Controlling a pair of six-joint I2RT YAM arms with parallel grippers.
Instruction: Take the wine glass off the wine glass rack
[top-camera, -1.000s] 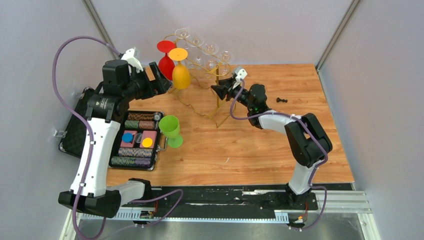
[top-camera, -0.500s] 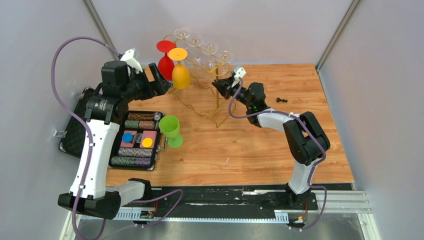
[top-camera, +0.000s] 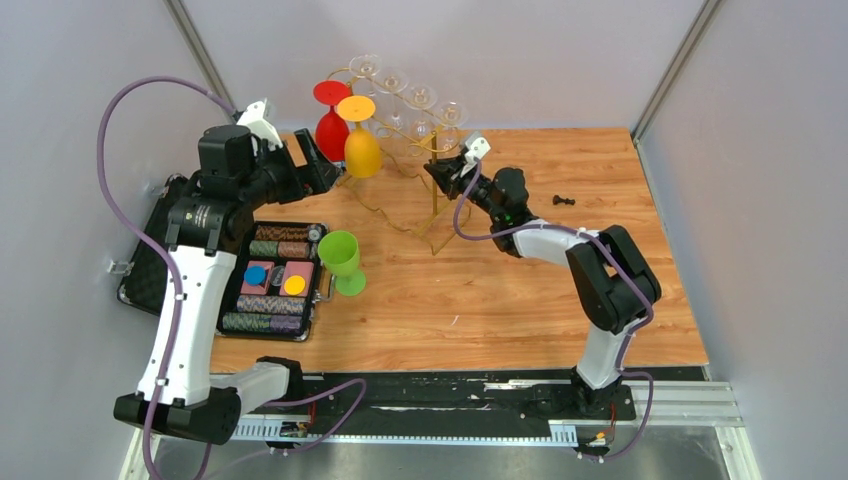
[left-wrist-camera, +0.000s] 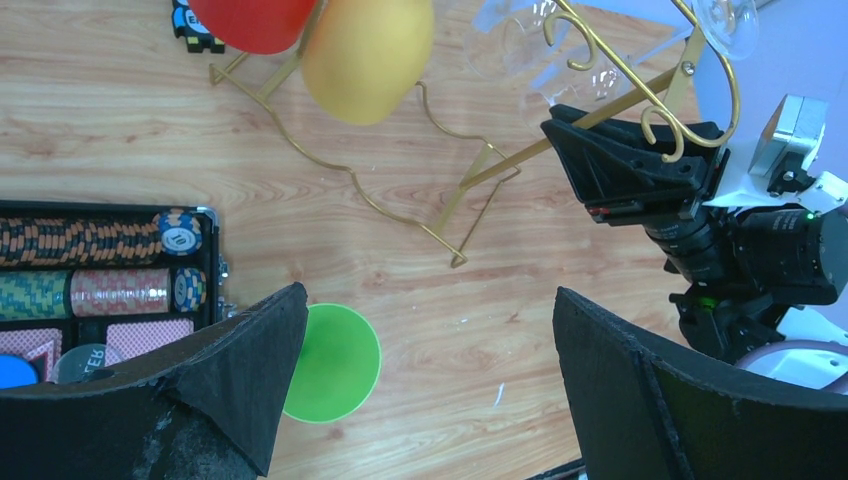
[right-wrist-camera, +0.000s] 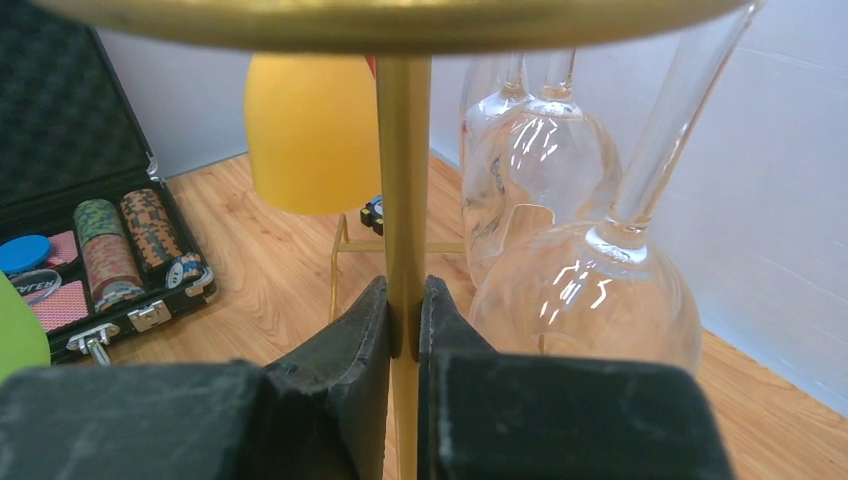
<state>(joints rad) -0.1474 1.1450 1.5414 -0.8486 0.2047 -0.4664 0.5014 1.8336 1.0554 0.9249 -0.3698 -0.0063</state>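
- Fingers (left-wrist-camera: 240, 380) of the left gripper (left-wrist-camera: 425, 300) stand wide apart with nothing between them, aimed at the hanging glasses.
- Across from it, the right gripper (right-wrist-camera: 405, 300) is pinched narrow on the right-end post of the tall gold wire wine glass rack (right-wrist-camera: 403, 150). I read that as bracing the stand.
- I take the yellow opaque wine glass (top-camera: 361, 150) as my target. It hangs upside down from the rack's left side, foot up and bowl down, so its long axis runs roughly vertical.
- That glass lies just ahead of the left fingers and apart from them. In the left wrist view its bowl sits a little left of the middle of the open gap.
- A red opaque wine glass (top-camera: 331, 128) hangs touching or nearly touching it on the far left. I judge a careless closing could catch both.
- My left arm is clearly the nearer one. The right is occupied on the post, with clear stemmed glasses (right-wrist-camera: 585, 310) just beside it.
- I cannot tell which way the loop arm opens, so the slide-off direction needs care.
- A green plastic wine glass (top-camera: 341, 258) already stands on the wooden table (top-camera: 500, 290), beside the open black case of poker chips (top-camera: 270, 290).
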